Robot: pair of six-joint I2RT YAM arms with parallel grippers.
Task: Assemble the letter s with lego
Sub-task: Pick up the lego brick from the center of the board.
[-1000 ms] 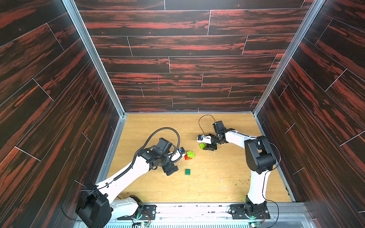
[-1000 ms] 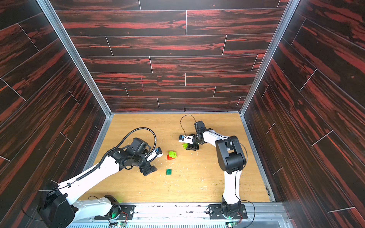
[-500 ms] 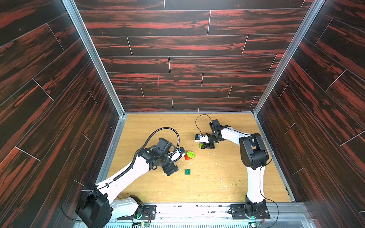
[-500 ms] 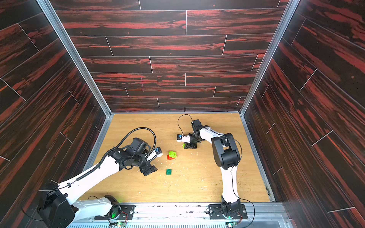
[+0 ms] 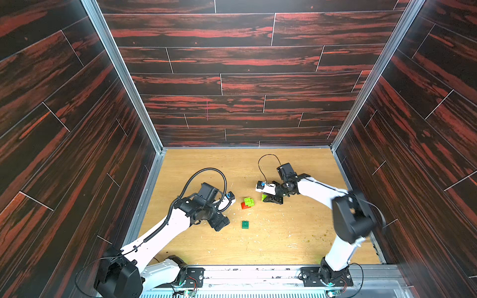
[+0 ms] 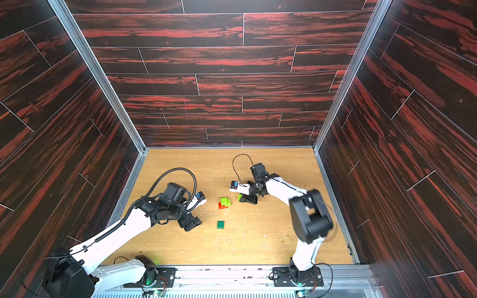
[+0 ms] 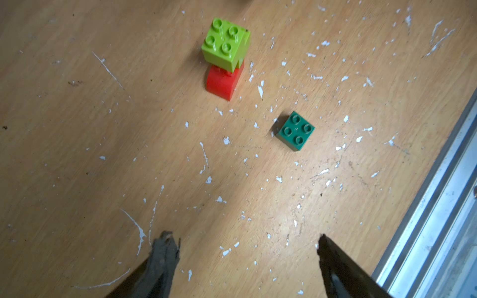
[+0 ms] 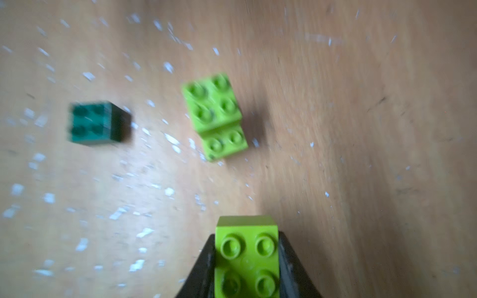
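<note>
The letter s (image 5: 247, 202) (image 6: 225, 202) stands mid-table as a stepped figure: two lime green lego bricks (image 7: 224, 43) (image 8: 214, 116) stacked offset on a red one (image 7: 223, 82). A loose dark green brick (image 5: 245, 224) (image 6: 220, 224) (image 7: 295, 130) (image 8: 95, 122) lies nearer the front. My right gripper (image 5: 265, 198) (image 6: 241, 198) (image 8: 247, 236) is just right of the figure, shut on a third lime green brick (image 8: 247, 255) with its studs showing. My left gripper (image 5: 219, 224) (image 6: 192, 224) (image 7: 244, 238) is open and empty, left of the dark green brick.
The wooden table top (image 5: 284, 240) is scuffed with white flecks. Dark panelled walls close in three sides. A metal rail (image 5: 258, 269) (image 7: 438, 206) runs along the front edge, close to the left gripper.
My right gripper has closed on the lime green brick, and that arm's elbow has swung back toward the right. The left arm has shifted slightly to the left and the other bricks have not moved.
</note>
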